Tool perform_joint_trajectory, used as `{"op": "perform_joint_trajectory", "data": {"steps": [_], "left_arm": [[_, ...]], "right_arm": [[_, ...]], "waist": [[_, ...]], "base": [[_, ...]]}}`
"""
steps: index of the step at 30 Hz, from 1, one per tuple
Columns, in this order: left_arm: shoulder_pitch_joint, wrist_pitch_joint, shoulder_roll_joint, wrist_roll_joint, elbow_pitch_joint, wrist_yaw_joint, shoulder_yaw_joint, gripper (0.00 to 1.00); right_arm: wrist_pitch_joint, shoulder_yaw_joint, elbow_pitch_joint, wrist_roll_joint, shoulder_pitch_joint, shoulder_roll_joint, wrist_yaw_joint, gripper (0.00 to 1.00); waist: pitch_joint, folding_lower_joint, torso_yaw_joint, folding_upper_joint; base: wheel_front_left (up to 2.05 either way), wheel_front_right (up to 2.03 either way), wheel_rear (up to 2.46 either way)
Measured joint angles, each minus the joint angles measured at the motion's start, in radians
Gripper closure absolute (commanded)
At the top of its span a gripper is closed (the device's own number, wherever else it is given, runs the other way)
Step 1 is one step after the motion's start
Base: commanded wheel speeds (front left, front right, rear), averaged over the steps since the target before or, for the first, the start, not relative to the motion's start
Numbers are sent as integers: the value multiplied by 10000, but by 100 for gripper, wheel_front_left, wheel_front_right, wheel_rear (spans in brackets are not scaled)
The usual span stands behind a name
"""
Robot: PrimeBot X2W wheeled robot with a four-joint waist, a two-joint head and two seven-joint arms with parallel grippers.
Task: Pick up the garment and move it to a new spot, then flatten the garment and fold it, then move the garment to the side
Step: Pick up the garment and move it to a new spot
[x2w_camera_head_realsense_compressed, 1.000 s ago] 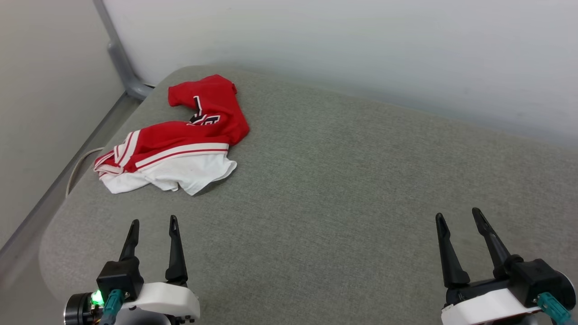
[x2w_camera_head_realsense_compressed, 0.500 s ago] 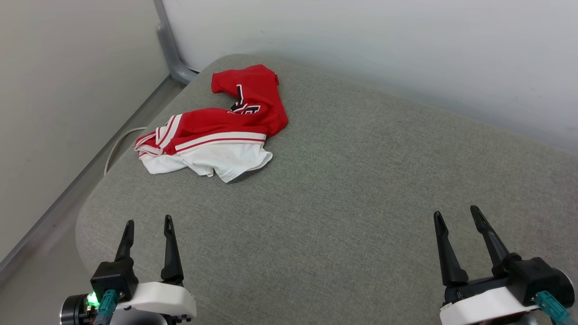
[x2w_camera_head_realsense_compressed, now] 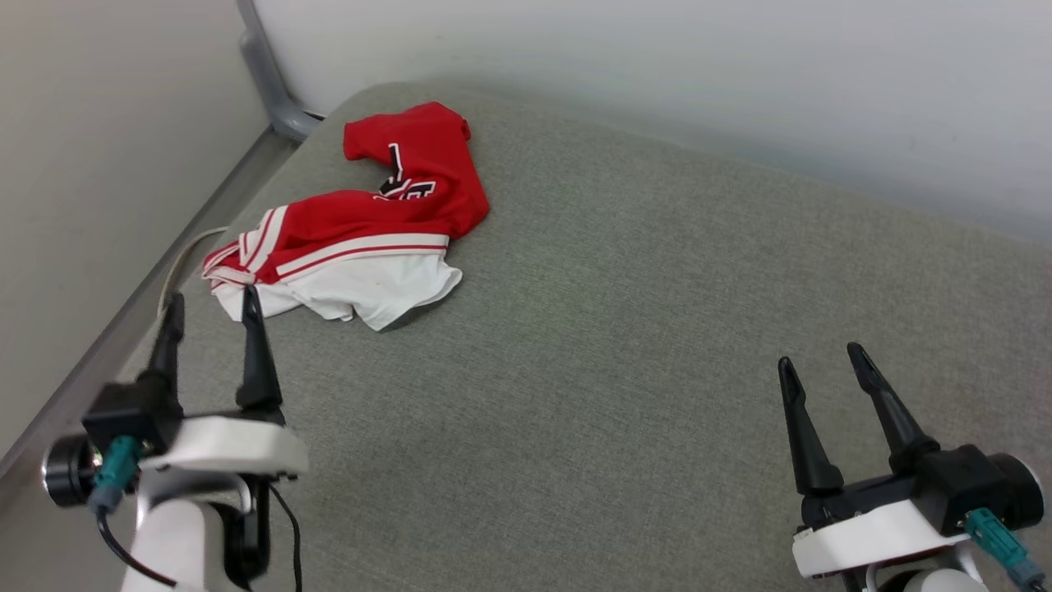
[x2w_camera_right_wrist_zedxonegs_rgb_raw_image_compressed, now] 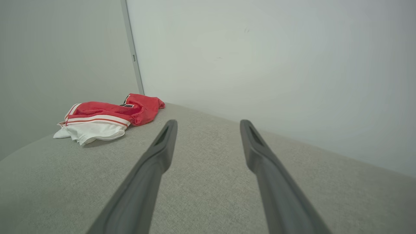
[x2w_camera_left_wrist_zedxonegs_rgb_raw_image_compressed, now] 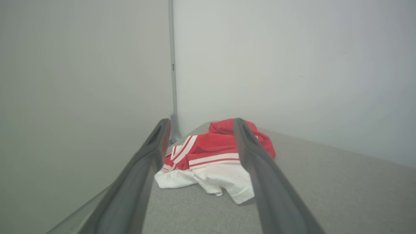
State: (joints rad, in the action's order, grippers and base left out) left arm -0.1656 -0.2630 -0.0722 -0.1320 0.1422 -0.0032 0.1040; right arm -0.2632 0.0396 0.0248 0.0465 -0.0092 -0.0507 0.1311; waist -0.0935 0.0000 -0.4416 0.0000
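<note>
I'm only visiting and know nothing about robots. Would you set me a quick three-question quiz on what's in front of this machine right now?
1. True or false: the left tool is gripping the crumpled red jersey T-shirt with white sleeves.
2. Where on the grey fabric-covered surface does the T-shirt lie, in the head view? A) far left corner B) right edge C) middle
3. Fill in: the jaws of the left tool and the right tool both stand ____.

Key: 1 false, it lies untouched; 2 A; 3 open.
</note>
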Motion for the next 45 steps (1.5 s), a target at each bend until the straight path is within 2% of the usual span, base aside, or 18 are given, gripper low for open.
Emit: {"op": "perform_joint_trajectory", "data": {"steps": [7, 13, 16, 21, 26, 31, 34, 38, 45], "left_arm": [[-2362, 0, -788, 36, 512, -566, 546, 0], [-4168, 46, -1770, 42, 1430, -936, 510, 0], [-4905, 458, -2165, -366, 1883, -1085, 481, 0], [-5976, 2031, -2903, -1304, 2627, -1227, -33, 0], [-6591, 4491, -3572, -2763, 3093, -1260, -1279, 0], [-6833, 6847, -4107, -4151, 3478, -1260, -2144, 0], [-6895, 7904, -4381, -4734, 3701, -1260, -2529, 0], [-6969, 8870, -4533, -5160, 4029, -1260, -3014, 0], [-7018, 9812, -4654, -5496, 4518, -1248, -4161, 0]], "right_arm": [[0, -81, -395, -564, -511, 0, 0, 0], [0, -69, -792, -861, -956, -23, 0, 0], [0, -96, -974, -920, -1192, -88, 0, 0], [0, -146, -1241, -999, -1424, -251, 0, 0], [0, -188, -1463, -1026, -1618, -401, 0, 0], [0, -176, -1593, -1085, -1837, -487, 0, 0], [0, -171, -1680, -1097, -1954, -552, 0, 0], [0, -180, -1735, -1126, -2059, -614, 0, 0], [0, -161, -1785, -1177, -2243, -702, 0, 0]], "waist": [[-865, 1, 563, 0], [-1822, 2, 1080, 0], [-2291, 2, 1330, 0], [-2980, 3, 1655, 0], [-3495, 3, 1835, 0], [-3855, 3, 1938, 0], [-4056, 2, 2010, 0], [-4327, 2, 2107, 0], [-4778, 1, 2273, 0]], "base": [[0, 0, 0], [0, 0, 0], [0, 0, 0], [0, 0, 0], [0, 0, 0], [0, 0, 0], [0, 0, 0], [0, 0, 0], [0, 0, 0]]}}
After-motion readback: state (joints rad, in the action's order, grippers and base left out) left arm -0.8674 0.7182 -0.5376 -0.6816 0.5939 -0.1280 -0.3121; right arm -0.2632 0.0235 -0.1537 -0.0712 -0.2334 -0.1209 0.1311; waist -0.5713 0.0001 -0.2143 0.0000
